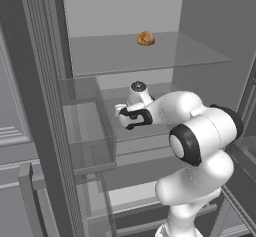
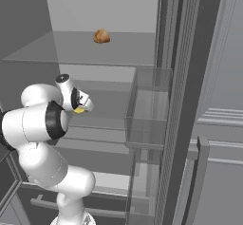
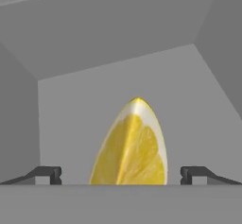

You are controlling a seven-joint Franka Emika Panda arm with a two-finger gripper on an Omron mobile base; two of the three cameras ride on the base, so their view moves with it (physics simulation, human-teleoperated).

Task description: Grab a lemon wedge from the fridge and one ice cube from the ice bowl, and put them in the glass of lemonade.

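My claw (image 3: 121,173) was wide open, holding nothing. I had it reaching deep into the fridge (image 1: 125,11), over a middle shelf, because the lemon wedge (image 3: 130,145) lay there. The wedge sat right between my two dark tips, one on each side of it, with a gap on both sides. I think I kept the claw open so it could close around the wedge next.

The wedge was bright yellow, shaped like a little boat with a pale edge and a pointed end. The fridge walls were smooth, flat and light grey. The shelves (image 1: 165,56) were clear like glass. On the shelf above the wedge sat a small, lumpy brown thing (image 1: 145,38).
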